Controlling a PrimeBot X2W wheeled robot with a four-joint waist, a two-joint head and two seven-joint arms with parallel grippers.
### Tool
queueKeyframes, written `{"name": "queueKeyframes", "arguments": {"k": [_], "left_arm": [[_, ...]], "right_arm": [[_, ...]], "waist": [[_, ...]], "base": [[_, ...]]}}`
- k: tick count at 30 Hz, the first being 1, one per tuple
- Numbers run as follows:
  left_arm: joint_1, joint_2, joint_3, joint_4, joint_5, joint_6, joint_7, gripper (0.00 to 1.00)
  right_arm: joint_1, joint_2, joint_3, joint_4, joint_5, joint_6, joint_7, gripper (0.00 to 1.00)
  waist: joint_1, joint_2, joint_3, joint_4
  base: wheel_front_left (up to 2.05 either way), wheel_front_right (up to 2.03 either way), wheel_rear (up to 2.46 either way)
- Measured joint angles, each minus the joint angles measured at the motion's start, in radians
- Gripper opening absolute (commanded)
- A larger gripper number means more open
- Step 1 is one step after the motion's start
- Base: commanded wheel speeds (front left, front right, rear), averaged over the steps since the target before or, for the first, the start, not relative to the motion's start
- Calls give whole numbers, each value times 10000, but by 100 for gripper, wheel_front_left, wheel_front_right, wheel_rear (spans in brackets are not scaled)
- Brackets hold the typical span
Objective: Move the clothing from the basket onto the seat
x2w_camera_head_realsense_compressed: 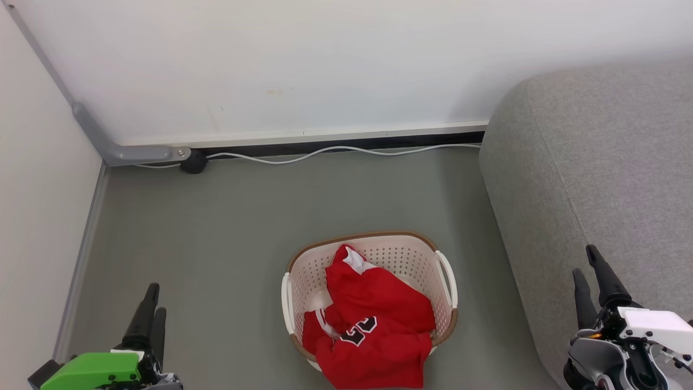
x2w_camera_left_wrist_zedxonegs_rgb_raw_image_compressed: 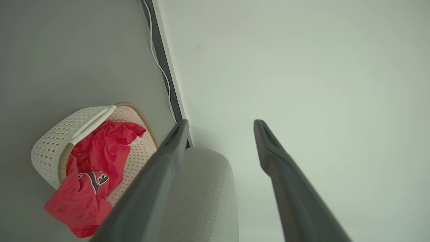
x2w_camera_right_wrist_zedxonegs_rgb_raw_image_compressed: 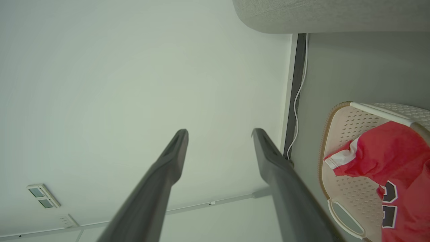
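Grey-green floor (x2w_camera_head_realsense_compressed: 216, 227) spreads between the left gripper (x2w_camera_head_realsense_compressed: 156, 303) and right gripper (x2w_camera_head_realsense_compressed: 586, 262), both empty with fingers parted, flanking a perforated cream basket (x2w_camera_head_realsense_compressed: 411, 260) of crumpled red clothing (x2w_camera_head_realsense_compressed: 373, 325) beside the rounded grey fabric seat (x2w_camera_head_realsense_compressed: 595, 162); the right wrist view adds wall plates (x2w_camera_right_wrist_zedxonegs_rgb_raw_image_compressed: 43, 195).

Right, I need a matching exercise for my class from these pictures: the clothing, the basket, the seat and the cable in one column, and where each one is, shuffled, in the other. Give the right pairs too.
Column A
1. clothing
2. basket
3. seat
4. cable

Column B
a. runs along the foot of the wall
b. stands on the open floor
c. heaped inside a container, spilling over its near rim
d. light grey bulk at the robot's right

Pairs: 1-c, 2-b, 3-d, 4-a
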Motion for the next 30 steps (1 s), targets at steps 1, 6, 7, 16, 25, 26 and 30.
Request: {"name": "queueKeyframes", "arguments": {"k": [1,6,7,16,25,26,30], "left_arm": [[0,0,0,0,0,0,0,100],[0,2,-115,-134,102,0,-169,100],[0,2,-142,-169,117,0,-186,100],[0,12,-387,-518,878,0,-581,100],[0,54,-570,-882,2010,104,-878,100],[0,54,-579,-924,2102,123,-915,100],[0,63,-591,-1166,2740,219,-1053,100]], "right_arm": [[0,0,0,0,0,0,0,100],[0,0,142,-52,-105,0,-178,100],[0,0,167,-63,-151,0,-205,100],[1,-6,274,-293,-924,-4,-535,100],[1,-17,366,-761,-2548,-104,-844,100],[1,-19,407,-817,-2752,-128,-874,100],[1,-52,587,-1034,-3567,-270,-974,100]], "waist": [[0,0,0,0],[0,0,-31,2],[0,0,-38,2],[0,0,-95,-3],[0,0,-142,-13],[0,0,-147,-13],[0,0,-166,-10]], "base": [[0,0,0],[0,0,0],[0,0,0],[0,0,0],[0,0,0],[0,0,0],[0,0,0]]}}
